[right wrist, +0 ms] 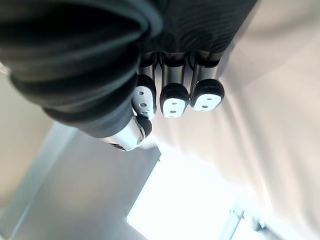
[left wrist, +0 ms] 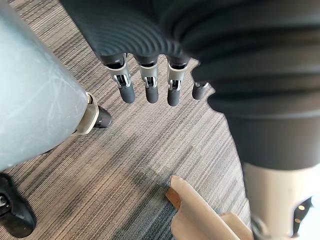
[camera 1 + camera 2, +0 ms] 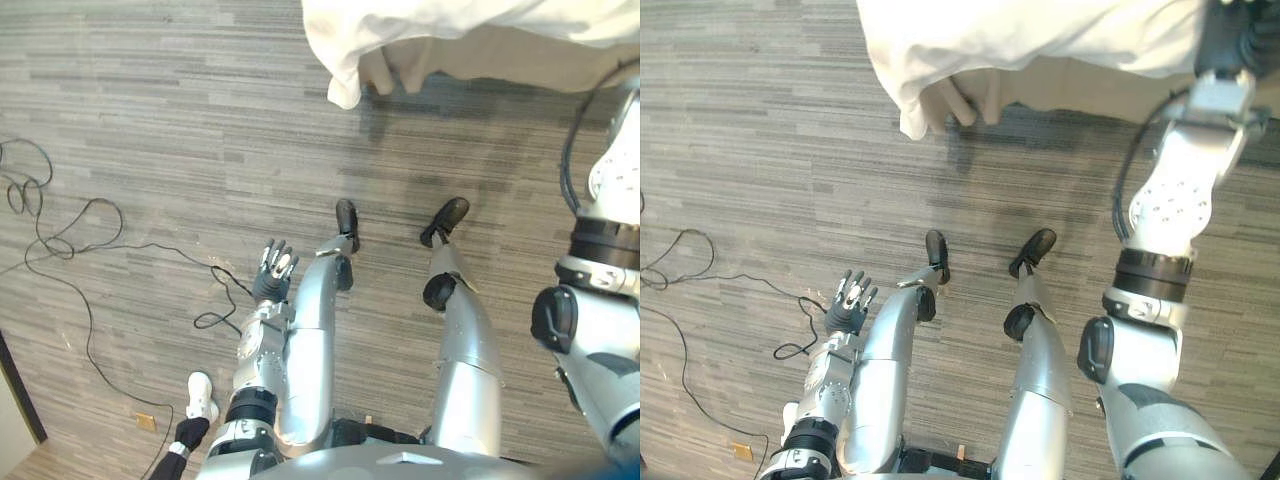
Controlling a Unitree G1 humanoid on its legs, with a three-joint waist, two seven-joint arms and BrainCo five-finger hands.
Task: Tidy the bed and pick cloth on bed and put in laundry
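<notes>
white cloth (image 3: 400,40) | rumpled, draped over the edge of beige bed (image 3: 520,62) | corner hanging loose

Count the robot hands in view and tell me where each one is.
2. The left hand hangs open low over the floor; the right hand is raised by the white sheet on the bed.

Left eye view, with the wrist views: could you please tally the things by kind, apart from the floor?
White draped bed sheet: 1
Beige bed base: 1
Robot hands: 2, the left hand and the right hand
Person's white shoe: 1
Small tan floor scrap: 1
Total: 6
</notes>
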